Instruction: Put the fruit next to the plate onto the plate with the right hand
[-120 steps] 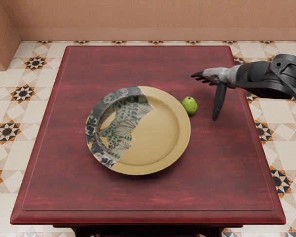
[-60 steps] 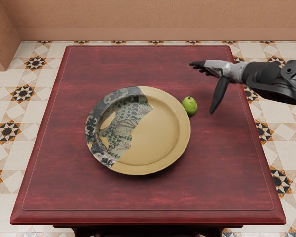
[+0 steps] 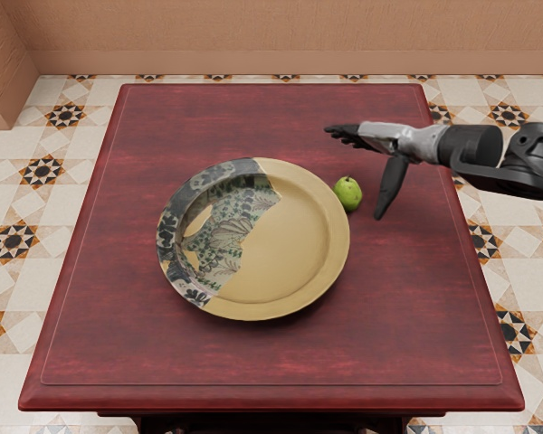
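A small green fruit [image 3: 347,193] lies on the dark red table [image 3: 271,353], just off the right rim of a round plate [image 3: 281,271] that is tan with a grey leafy pattern on its left part. My right hand [image 3: 366,167] comes in from the right edge and hovers open just right of and above the fruit. Its fingers [image 3: 344,135] stretch left, and the thumb hangs down beside the fruit without touching it. Nothing is held. The left arm does not show.
The table stands on a patterned tile floor [image 3: 18,181], with a plain wall behind it. Bare tabletop surrounds the plate on all sides.
My right hand has moved left toward the fruit, its thumb now close beside it. The fruit and plate have not moved.
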Available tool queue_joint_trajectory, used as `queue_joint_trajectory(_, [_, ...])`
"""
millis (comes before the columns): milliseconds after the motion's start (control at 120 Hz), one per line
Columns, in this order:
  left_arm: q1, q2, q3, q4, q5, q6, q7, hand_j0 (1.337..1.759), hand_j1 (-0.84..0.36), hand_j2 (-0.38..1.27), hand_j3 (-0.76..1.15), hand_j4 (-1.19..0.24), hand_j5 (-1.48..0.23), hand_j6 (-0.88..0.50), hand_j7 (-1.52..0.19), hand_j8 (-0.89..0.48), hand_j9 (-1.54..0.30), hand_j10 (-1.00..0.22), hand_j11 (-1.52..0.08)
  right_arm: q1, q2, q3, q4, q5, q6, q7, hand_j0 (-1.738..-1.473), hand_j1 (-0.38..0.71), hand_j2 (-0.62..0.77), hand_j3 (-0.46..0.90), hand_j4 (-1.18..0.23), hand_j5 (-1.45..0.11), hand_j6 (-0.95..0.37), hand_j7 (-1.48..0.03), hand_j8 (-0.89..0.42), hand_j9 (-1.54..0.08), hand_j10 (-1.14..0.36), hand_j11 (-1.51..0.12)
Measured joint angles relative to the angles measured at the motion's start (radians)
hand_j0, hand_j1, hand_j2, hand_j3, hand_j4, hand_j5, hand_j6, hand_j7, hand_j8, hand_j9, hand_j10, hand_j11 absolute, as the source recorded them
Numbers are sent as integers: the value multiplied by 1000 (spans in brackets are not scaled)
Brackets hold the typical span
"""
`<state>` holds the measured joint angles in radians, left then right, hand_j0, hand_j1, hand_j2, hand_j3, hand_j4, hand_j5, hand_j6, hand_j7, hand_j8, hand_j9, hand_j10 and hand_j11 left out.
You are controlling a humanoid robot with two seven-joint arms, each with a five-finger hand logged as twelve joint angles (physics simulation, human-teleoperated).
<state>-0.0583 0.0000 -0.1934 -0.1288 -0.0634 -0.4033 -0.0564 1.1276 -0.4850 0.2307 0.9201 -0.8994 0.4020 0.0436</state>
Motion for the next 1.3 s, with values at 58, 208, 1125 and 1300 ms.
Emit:
queue_joint_trajectory(58, [0,0,0,0,0,0,0,1658,334,3,0,-13,-17,-13,-17,-13,-17,-13,-17,11,-12,-7,-2,-9,46,1,-1658,-349,1,0,-2,0,-4,0,-3,0,-2,0])
queue_joint_trajectory(208, [0,0,0,0,-1,0,0,1658,334,3,0,-13,-17,-13,-17,-13,-17,-13,-17,27,-21,-10,-22,-13,90,-4,-1658,-349,1,0,-2,0,-4,0,-3,0,-2,0])
queue_joint_trajectory(1125, [0,0,0,0,0,0,0,1658,334,3,0,-13,-17,-13,-17,-13,-17,-13,-17,-4,59,-85,-79,-25,-91,-16,-1658,-97,-40,0,-214,-276,-215,-275,-214,-275,-214,-275])
queue_joint_trajectory(1300, [0,0,0,0,0,0,0,1658,334,3,0,-13,-17,-13,-17,-13,-17,-13,-17,-12,88,-92,-81,-34,-150,-16,-1658,-90,-41,0,-220,-283,-221,-283,-220,-283,-219,-283])
